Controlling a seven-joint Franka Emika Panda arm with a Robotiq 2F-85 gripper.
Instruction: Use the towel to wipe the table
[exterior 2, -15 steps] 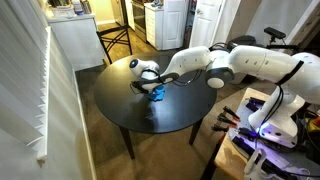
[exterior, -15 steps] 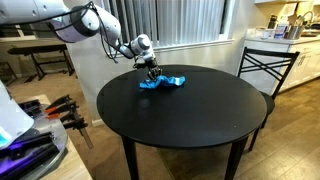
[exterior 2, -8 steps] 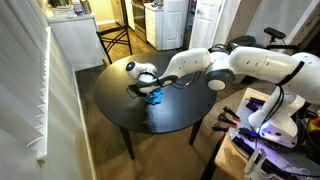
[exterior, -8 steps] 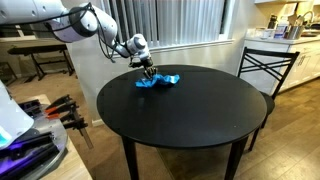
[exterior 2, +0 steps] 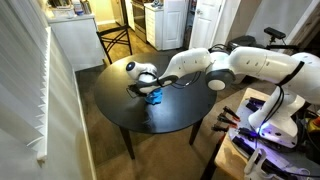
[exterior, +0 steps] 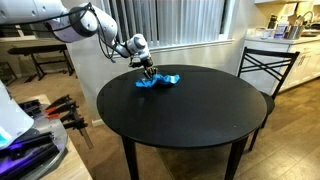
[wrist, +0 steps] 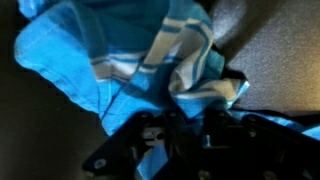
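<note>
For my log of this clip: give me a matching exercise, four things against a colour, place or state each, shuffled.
1. towel
2. table
3. chair
4. end effector

A. round, black top
B. on the floor beside the table
C. blue, bunched on the tabletop
D. closed on the cloth

Pairs: 1-C, 2-A, 3-B, 4-D

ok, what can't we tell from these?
- pincer grip: too small in both exterior views. It is dark and blurred in the wrist view, its tips hidden by towel folds.
- towel extent: cut off by the wrist view's top edge.
- table under the towel: hidden in every view.
</note>
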